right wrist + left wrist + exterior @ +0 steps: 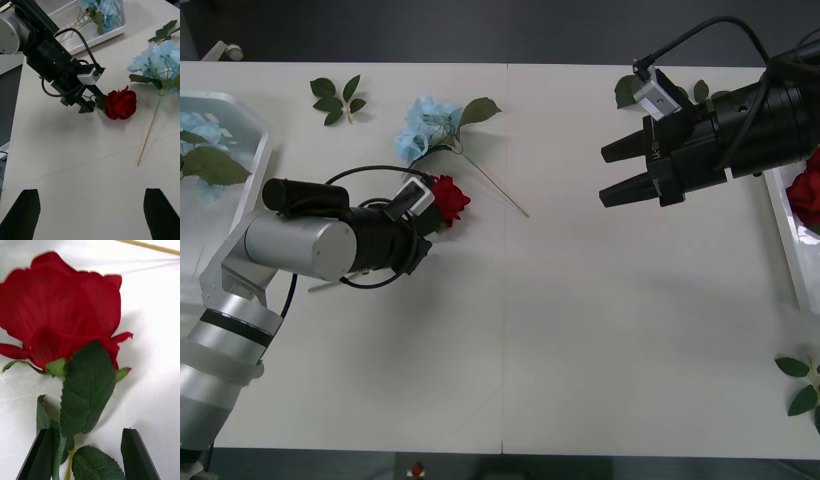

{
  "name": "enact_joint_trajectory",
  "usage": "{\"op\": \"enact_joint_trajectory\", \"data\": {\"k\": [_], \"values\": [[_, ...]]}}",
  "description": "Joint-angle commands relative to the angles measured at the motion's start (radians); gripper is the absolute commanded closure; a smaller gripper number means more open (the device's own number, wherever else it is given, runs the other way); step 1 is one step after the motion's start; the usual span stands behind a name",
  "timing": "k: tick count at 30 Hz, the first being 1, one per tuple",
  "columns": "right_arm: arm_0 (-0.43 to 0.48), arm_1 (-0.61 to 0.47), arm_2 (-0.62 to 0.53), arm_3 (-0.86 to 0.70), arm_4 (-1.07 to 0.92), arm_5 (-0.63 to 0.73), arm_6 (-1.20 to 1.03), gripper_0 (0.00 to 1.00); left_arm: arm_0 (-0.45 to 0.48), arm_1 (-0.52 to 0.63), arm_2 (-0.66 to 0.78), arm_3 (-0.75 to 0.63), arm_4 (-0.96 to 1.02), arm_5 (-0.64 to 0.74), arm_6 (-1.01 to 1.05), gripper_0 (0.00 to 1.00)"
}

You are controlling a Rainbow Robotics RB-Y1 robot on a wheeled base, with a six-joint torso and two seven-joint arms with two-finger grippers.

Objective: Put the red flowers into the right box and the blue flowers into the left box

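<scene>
While my left end effector (88, 453) sat low over the white surface (580, 330), its two dark fingers (137, 455) stood on either side of a red rose's (448, 198) stem, just below the bloom. In the left wrist view the stem and a broad green leaf (88, 390) ran down between the fingers, with a gap on the one side; I could not tell whether the fingers pressed the stem or only flanked it. The rose lay near the middle-left of the surface, its bloom pointing away from my left arm (290, 245).

A blue flower (430, 125) lay just beyond the rose, its long pale stem (500, 190) slanting toward the centre of the surface, close to the rose but apart from it. More blue flowers (101, 9) rested in the left box (250, 125), at the far left corner. A red flower (806, 192) was in the right box (783, 225) at the right edge.

My right end effector (608, 172) hung above the far right part of the surface, well apart from the rose, fingers spread wide and holding nothing. Loose green leaf sprigs (337, 98) lay at the far edge, and another sprig (802, 385) sat near the right front corner.
</scene>
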Motion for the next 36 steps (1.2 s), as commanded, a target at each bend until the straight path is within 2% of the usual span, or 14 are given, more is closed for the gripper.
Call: {"op": "enact_joint_trajectory", "data": {"k": [1,7,17,19,22,24,30,36], "values": [[0.001,-0.039,-0.002,-0.006,-0.004,-0.004,0.034,0.2,-0.057,-0.024,0.003,0.04,-0.006,-0.046,0.044,0.99],[0.001,-0.048,-0.002,-0.02,-0.002,0.001,0.034,0.21,-0.068,-0.026,-0.039,0.105,-0.005,-0.147,0.042,1.0],[-0.001,-0.048,-0.001,-0.02,-0.002,0.007,0.034,0.21,-0.067,0.014,-0.039,0.095,0.094,-0.142,0.041,1.0],[-0.001,-0.048,-0.002,-0.02,-0.004,0.007,0.034,0.2,-0.067,0.035,-0.026,0.069,0.147,-0.112,0.041,1.0],[-0.001,-0.048,-0.001,-0.02,-0.004,0.007,0.034,0.2,-0.065,0.072,0.03,-0.003,0.261,0.005,0.039,1.0],[-0.001,-0.05,-0.002,-0.02,-0.004,0.007,0.034,0.2,-0.054,0.1,0.099,-0.072,0.365,0.125,0.035,1.0],[-0.001,-0.073,-0.002,-0.034,-0.007,0.007,0.034,0.2,0.036,0.112,0.324,-0.237,0.609,0.355,0.019,1.0],[0.033,-0.084,-0.002,-0.052,-0.07,0.002,0.034,0.2,0.081,0.105,0.436,-0.25,0.925,0.436,-0.014,1.0]]}}
